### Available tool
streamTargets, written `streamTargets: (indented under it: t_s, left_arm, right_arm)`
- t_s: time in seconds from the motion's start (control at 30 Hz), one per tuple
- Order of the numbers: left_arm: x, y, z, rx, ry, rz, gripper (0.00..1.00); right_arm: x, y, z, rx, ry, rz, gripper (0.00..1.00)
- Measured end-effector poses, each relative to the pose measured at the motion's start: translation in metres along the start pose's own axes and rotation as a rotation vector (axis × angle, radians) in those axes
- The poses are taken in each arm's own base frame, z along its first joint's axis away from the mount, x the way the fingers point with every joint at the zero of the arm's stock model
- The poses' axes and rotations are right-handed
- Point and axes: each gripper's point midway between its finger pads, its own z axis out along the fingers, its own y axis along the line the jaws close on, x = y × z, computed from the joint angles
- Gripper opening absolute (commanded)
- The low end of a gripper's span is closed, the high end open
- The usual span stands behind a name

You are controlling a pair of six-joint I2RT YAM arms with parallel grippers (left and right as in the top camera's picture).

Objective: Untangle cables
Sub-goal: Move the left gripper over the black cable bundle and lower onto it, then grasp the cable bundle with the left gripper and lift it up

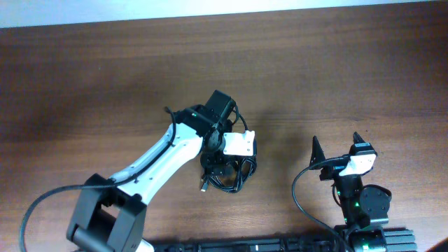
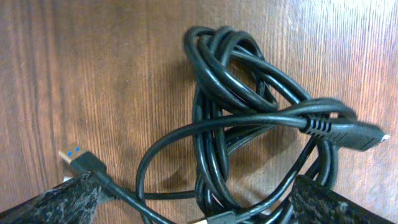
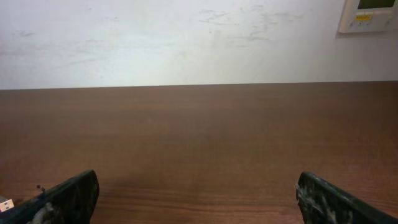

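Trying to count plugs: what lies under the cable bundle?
Through loops of the cables only bare table shows. A blue USB plug and black connector stick out. The stacked strands hide the rest.

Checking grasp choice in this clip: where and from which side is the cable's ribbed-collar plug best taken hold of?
Probably on the plug body just beyond its ribbed collar, coming from above and closing across its narrow width. It lies on top of cable strands, sticking out of the cable bundle with its tip free of loops.
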Motion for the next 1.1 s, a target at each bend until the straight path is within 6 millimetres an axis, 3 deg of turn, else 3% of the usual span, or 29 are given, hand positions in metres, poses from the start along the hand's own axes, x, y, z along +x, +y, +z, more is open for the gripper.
streamTargets:
  t_s: [0.3,0.33,0.37,0.47,0.5,0.83,1.0,1.1]
  left_arm:
    - [0.012,-0.003,0.035,0.079,0.042,0.124,1.0]
    - [0.012,-0.002,0.038,0.083,0.042,0.126,0.93]
    - [0.011,-0.001,0.04,0.082,0.036,0.128,0.84]
    - [0.001,0.002,0.041,0.073,-0.012,0.144,0.14]
    - [0.0,0.002,0.041,0.073,-0.019,0.145,0.0]
    - [-0.008,0.01,0.04,0.042,-0.05,0.135,0.0]
    - [-0.042,0.05,0.008,-0.074,-0.124,0.008,0.0]
    - [-0.056,0.062,-0.014,-0.125,-0.168,-0.064,0.0]
  right_arm:
    - [0.0,0.0,0.0,0.0,0.0,0.0,0.99]
    - [0.0,0.0,0.0,0.0,0.0,0.0,0.99]
    - [0.0,0.0,0.0,0.0,0.0,0.0,0.99]
    - [0.0,0.0,0.0,0.0,0.0,0.0,0.99]
    - [0.0,0.0,0.0,0.0,0.0,0.0,0.99]
    - [0.0,0.0,0.0,0.0,0.0,0.0,0.99]
    - [0.0,0.0,0.0,0.0,0.0,0.0,0.99]
    - [0.0,0.0,0.0,0.0,0.0,0.0,0.99]
